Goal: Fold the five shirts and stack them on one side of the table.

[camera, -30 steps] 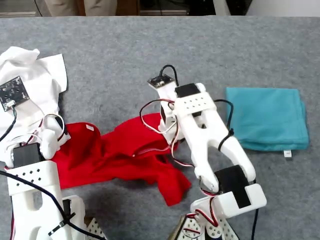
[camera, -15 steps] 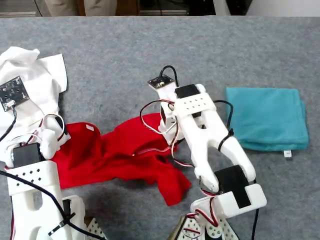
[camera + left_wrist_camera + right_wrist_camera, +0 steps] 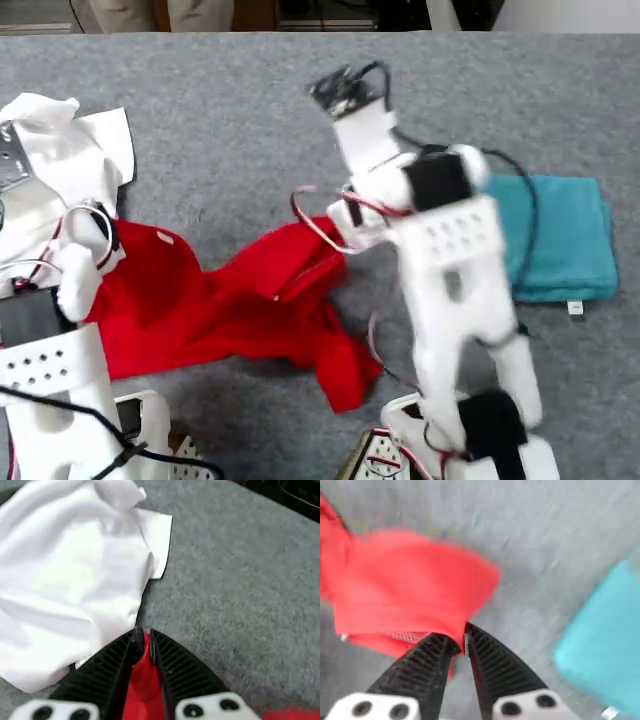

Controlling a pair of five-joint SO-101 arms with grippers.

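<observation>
A crumpled red shirt (image 3: 240, 310) lies across the front middle of the grey table (image 3: 230, 110), pulled between both arms. At the shirt's left corner my left gripper (image 3: 105, 240) is shut on red cloth (image 3: 142, 672), which shows between its black fingers (image 3: 112, 662). My right gripper (image 3: 345, 222) is shut on the shirt's far right edge (image 3: 415, 600), lifted a little off the table. A folded teal shirt (image 3: 560, 240) lies flat at the right, partly behind the right arm. It shows beside the right gripper (image 3: 464, 639) as a teal patch (image 3: 600, 655).
A loose white shirt (image 3: 60, 160) is heaped at the far left, just beyond the left gripper (image 3: 142, 639), and spreads wide (image 3: 65, 575) in the left wrist view. Bare grey table runs along the back and between the red and teal shirts. Both arm bases stand at the front edge.
The right arm has risen and swung toward the back, pulling the red shirt's right edge up. The left arm has also lifted its corner slightly, stretching the cloth.
</observation>
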